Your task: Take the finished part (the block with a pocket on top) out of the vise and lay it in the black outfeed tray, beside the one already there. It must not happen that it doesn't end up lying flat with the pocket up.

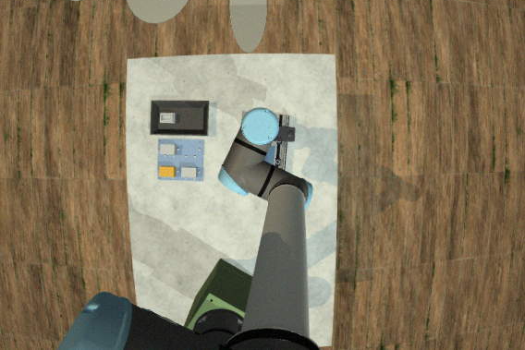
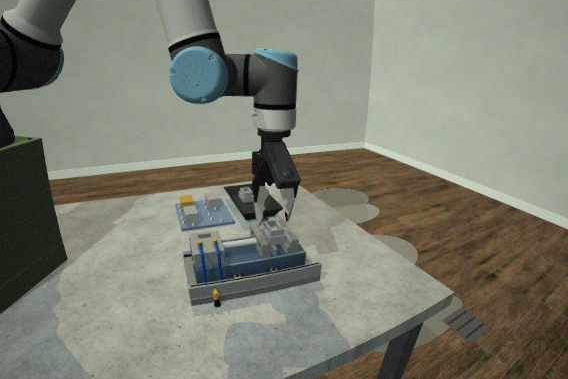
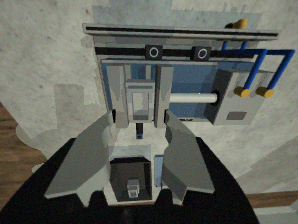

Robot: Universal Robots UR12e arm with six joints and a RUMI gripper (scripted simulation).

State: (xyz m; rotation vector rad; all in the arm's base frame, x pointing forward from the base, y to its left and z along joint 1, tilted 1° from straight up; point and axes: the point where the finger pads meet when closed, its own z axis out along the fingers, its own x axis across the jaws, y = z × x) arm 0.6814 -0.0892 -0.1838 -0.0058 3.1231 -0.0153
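Claw hangs parted above the pocketed block in the vise.

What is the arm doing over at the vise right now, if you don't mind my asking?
The arm has its gripper hanging open just above the vise, holding nothing. The finished part, a grey block with a pocket on top, sits between the vise jaws, not yet gripped. One part already lies in the black outfeed tray beyond the blue fixture plate.
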